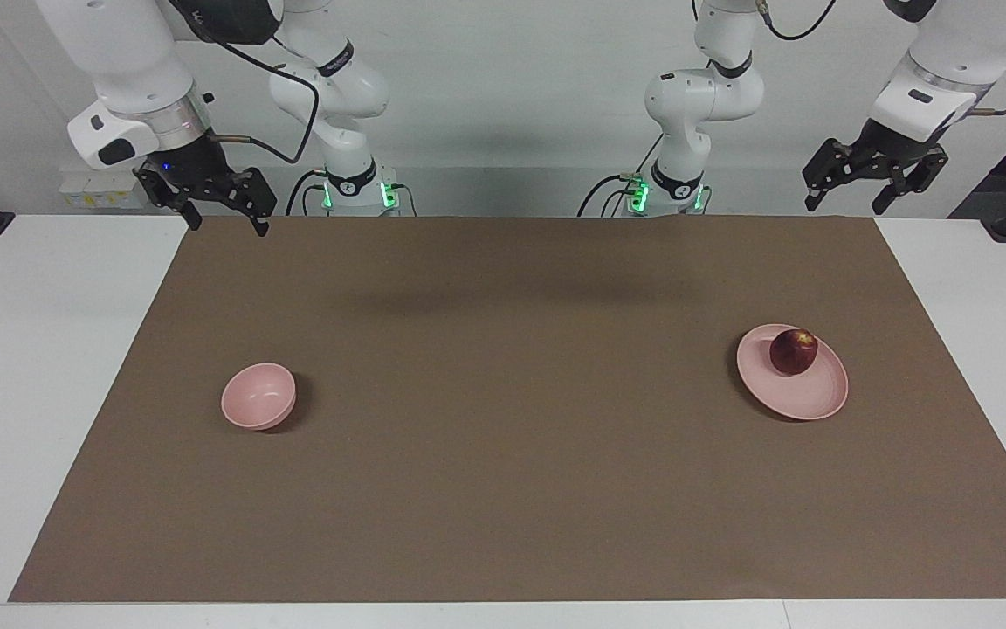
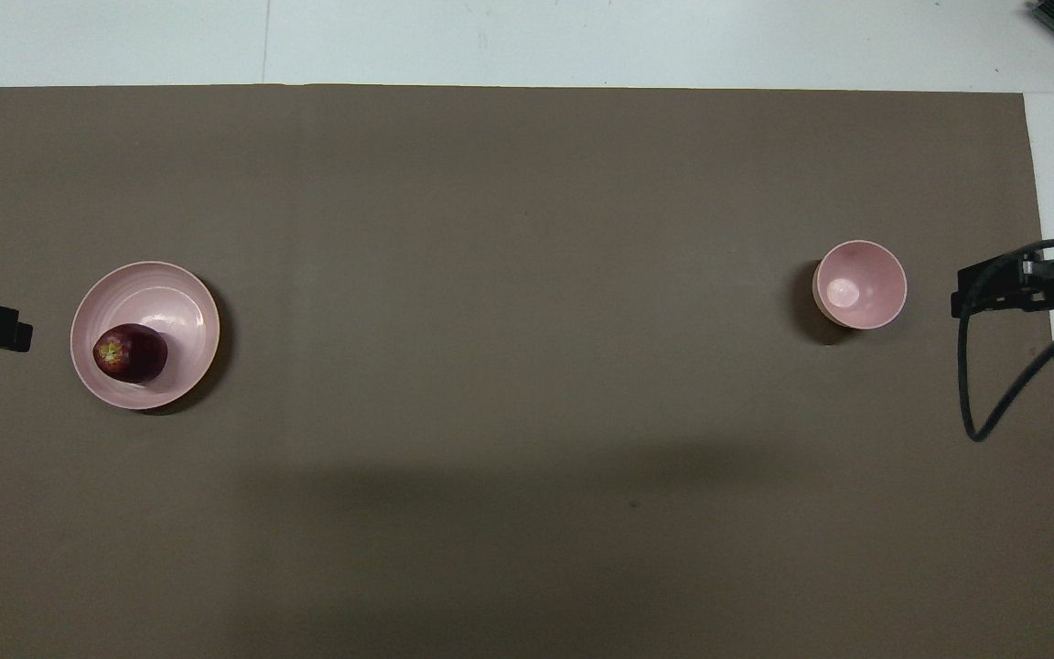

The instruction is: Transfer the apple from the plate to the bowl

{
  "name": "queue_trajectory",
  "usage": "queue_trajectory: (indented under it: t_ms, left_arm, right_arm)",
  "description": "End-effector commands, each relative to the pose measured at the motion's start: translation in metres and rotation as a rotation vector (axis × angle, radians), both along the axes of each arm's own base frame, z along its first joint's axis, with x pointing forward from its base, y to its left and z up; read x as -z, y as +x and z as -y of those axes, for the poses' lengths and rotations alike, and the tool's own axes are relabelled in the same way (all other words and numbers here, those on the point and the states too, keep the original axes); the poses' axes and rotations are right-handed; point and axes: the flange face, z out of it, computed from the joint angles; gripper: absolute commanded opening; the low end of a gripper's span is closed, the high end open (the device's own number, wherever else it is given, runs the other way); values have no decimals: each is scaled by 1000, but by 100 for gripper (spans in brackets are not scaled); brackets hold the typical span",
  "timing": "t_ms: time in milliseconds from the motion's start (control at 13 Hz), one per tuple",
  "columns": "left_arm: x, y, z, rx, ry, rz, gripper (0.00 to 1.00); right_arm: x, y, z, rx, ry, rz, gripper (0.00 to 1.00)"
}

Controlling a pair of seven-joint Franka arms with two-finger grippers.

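The dark red apple point(image 1: 794, 350) lies on the pale pink plate point(image 1: 810, 398) toward the left arm's end of the table; both also show in the overhead view, apple point(image 2: 130, 352) on plate point(image 2: 166, 293). The small pink bowl point(image 1: 258, 396) stands empty toward the right arm's end and also shows in the overhead view point(image 2: 860, 284). My left gripper point(image 1: 844, 207) is open and empty, raised at the left arm's end of the table, apart from the plate. My right gripper point(image 1: 226, 224) is open and empty, raised over the right arm's end of the mat, apart from the bowl.
A brown mat point(image 1: 503, 454) covers most of the white table point(image 1: 49, 367). A black cable point(image 2: 984, 366) hangs from the right arm beside the bowl in the overhead view. Both arm bases stand at the table's edge nearest the robots.
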Motion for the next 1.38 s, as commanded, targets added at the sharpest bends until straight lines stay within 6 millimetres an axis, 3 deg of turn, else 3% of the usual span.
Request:
queue_trajectory:
  t_ms: [0, 615, 769, 1000, 1308]
  left_arm:
    - [-1, -6, 0, -5, 12, 19, 100]
    - [3, -4, 13, 27, 9, 32, 100]
    - [17, 2, 5, 15, 3, 50, 100]
    - [50, 13, -15, 11, -3, 81, 100]
    - [126, 21, -48, -12, -4, 124, 100]
  right_arm:
    - [-2, -6, 1, 12, 5, 3, 100]
    - [-2, -6, 1, 11, 5, 3, 100]
    - [-2, -6, 1, 11, 5, 3, 100]
    - [-2, -6, 1, 11, 5, 3, 100]
    - [-1, -6, 0, 9, 5, 1, 100]
